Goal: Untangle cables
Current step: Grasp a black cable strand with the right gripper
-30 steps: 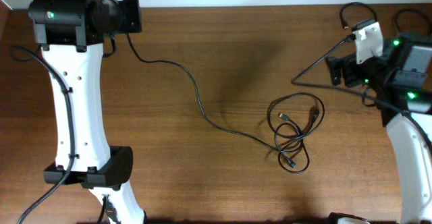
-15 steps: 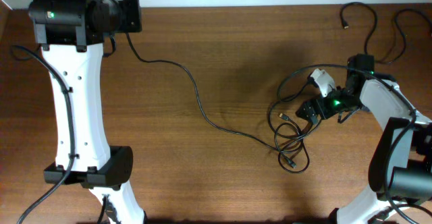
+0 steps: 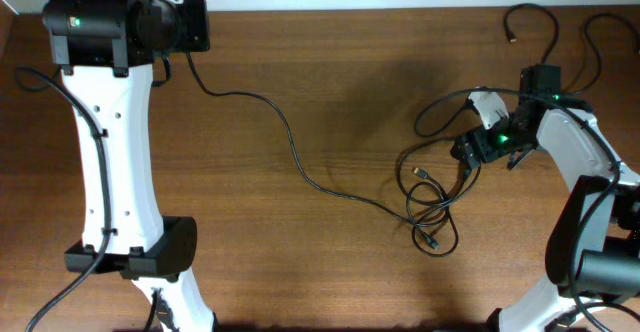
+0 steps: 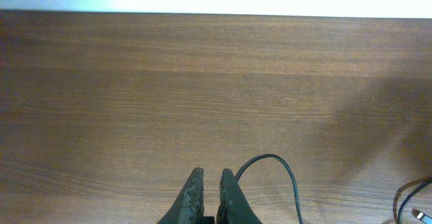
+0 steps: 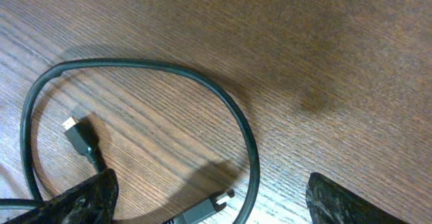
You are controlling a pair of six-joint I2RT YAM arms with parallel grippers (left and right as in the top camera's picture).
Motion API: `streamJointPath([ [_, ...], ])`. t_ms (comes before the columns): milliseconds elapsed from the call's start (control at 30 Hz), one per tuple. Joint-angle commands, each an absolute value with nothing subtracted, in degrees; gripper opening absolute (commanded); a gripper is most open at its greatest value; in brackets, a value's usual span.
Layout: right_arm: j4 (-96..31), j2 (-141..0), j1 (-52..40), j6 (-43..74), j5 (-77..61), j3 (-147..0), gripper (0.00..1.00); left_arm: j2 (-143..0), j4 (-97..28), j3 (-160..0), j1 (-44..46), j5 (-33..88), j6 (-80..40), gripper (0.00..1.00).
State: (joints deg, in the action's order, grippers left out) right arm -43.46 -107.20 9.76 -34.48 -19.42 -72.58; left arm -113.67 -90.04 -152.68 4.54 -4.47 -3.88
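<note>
Right of centre on the brown wooden table (image 3: 350,72), hovering with right gripper (image 3: 470,155) spread wide and left gripper (image 4: 210,183) pinched nearly together, over thin black looped cables (image 5: 155,65), looking light and floppy, probably best nipped just behind a small gold-tipped plug (image 5: 81,137).

The cables (image 3: 440,197) are coloured black, one plug (image 5: 69,123) tipped in gold. The surface (image 3: 350,92) is patterned with brown wood grain. The arms (image 3: 110,152) are coloured white with black joints; a green light (image 3: 503,138) is shown.
</note>
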Motion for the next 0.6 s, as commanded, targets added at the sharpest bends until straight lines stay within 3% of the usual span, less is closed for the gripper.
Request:
streamJointPath([
  [0, -42.19, -107.26, 9.39, -33.78, -19.2, -70.48, 0.8, -112.81, -90.11, -152.66, 4.47, -3.88, -2.94, 0.01],
  [233, -37.67, -107.26, 9.39, -30.98, -19.2, -66.41, 0.75, -112.81, -90.13, -152.66, 4.45, -3.88, -2.94, 0.0],
  [267, -37.69, -107.26, 9.45, -30.96, -19.18, -66.41, 0.73, -112.81, -90.11, -152.66, 4.47, -3.88, -2.94, 0.0],
  [333, -37.43, -107.26, 9.43, -29.41, -18.79, -65.95, 0.57, -112.81, -90.13, -152.66, 4.45, -3.88, -2.94, 0.0],
  [467, -33.98, -107.26, 9.43, -27.97, -18.79, -62.02, 0.53, -112.81, -90.13, -152.66, 4.47, -3.9, -1.21, 0.0],
  [500, -33.63, -107.26, 9.43, -27.77, -18.79, -62.02, 0.04, -112.81, -90.13, -152.66, 4.47, -3.88, -1.21, 0.0],
  [567, -32.08, -107.11, 9.43, -24.05, -18.79, -62.11, 0.04, -112.81, -90.17, -152.66, 4.47, -3.88, -1.21, 0.0],
])
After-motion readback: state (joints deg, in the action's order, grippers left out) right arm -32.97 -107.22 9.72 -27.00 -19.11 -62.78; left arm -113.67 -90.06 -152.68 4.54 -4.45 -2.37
